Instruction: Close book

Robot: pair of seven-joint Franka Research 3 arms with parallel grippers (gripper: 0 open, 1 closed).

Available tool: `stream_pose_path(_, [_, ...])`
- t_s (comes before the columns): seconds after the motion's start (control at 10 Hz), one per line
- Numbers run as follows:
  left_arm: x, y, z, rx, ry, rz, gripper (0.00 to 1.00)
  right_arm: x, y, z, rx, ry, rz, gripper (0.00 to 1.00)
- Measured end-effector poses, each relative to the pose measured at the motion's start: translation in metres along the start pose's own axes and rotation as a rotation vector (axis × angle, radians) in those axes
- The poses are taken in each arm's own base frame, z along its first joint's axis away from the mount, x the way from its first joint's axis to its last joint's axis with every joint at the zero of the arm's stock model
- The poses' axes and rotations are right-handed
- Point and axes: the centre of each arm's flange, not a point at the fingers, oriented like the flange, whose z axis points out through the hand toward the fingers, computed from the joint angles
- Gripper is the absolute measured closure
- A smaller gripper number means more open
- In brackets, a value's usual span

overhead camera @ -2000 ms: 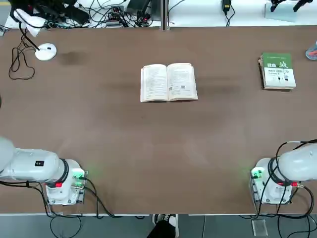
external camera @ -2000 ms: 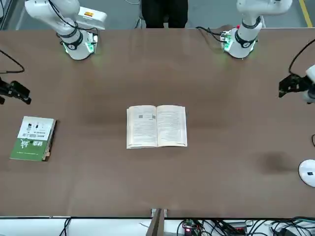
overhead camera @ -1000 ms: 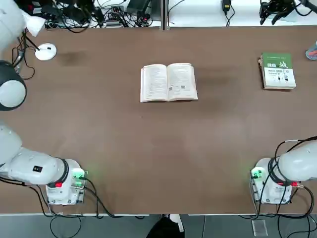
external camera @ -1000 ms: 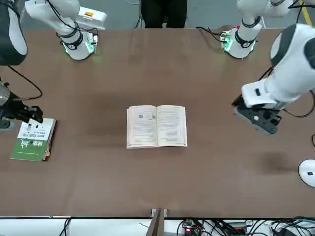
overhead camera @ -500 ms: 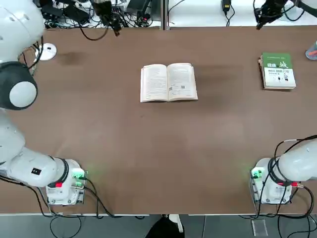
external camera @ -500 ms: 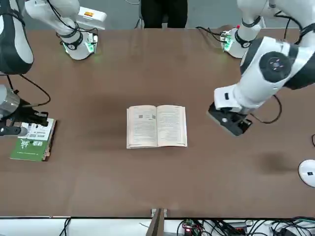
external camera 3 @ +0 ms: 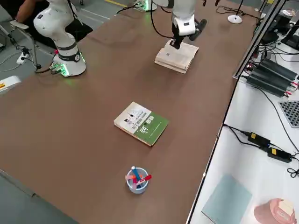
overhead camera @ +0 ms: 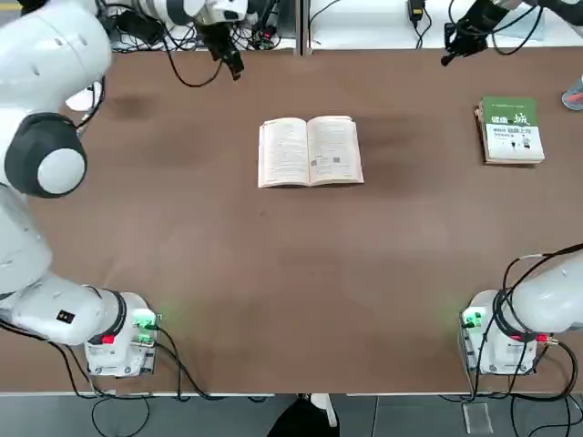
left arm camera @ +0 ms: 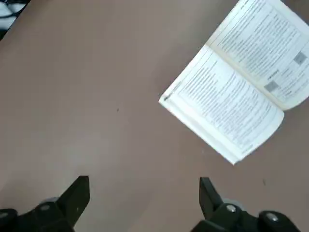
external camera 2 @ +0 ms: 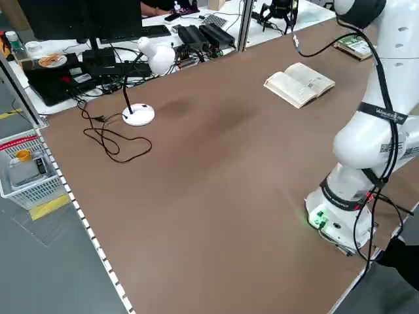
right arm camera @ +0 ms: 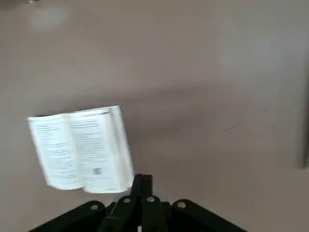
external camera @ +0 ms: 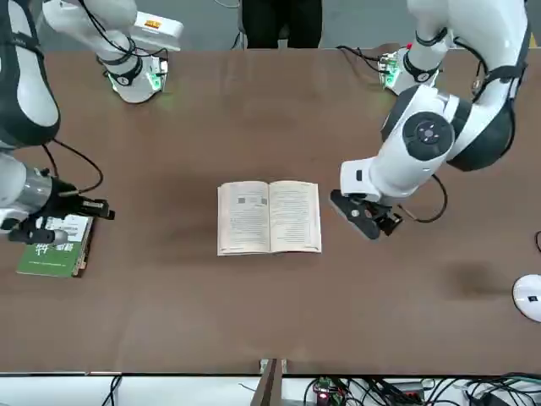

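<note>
The book (overhead camera: 311,151) lies open and flat at mid-table, its cream text pages facing up (external camera: 270,216). My left gripper (external camera: 365,222) hangs above the table just off the book's left page edge. Its wrist view shows the left gripper (left arm camera: 143,193) open and empty, with the book (left arm camera: 236,92) a short way ahead. My right gripper (overhead camera: 453,45) hovers between the open book and the green book. Its fingers (right arm camera: 141,186) are shut on nothing, and the open book (right arm camera: 82,147) lies ahead of them.
A green-and-white covered book (overhead camera: 511,130) lies closed at the table's right side. A white lamp base (external camera: 528,298) with a cable sits at the far left corner. A pen cup (external camera 3: 137,179) stands near the right edge. A person's feet (overhead camera: 305,414) show between the arm bases.
Both arms have swung in over the table toward the open book. The right gripper has shut. The book has not moved.
</note>
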Motion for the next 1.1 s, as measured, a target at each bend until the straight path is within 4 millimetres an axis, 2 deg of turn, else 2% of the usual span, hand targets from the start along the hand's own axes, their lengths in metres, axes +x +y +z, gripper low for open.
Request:
stream_pose_path(0.3, [0.022, 0.016, 0.040, -0.021, 0.035, 0.034, 0.00, 0.010, -0.001, 0.040, 0.117, -0.076, 0.048, 0.99])
stream_pose_path(0.5, [0.032, 0.025, 0.060, -0.034, 0.058, 0.048, 0.00, 0.013, -0.007, 0.069, 0.193, -0.131, 0.074, 0.99])
stream_pose_path(0.9, [0.044, 0.028, 0.084, -0.049, 0.110, 0.045, 0.00, 0.014, -0.025, 0.114, 0.293, -0.209, 0.107, 0.99])
stream_pose_path(1.1, [0.047, 0.029, 0.090, -0.049, 0.129, 0.064, 0.00, 0.015, -0.026, 0.131, 0.322, -0.231, 0.099, 0.99])
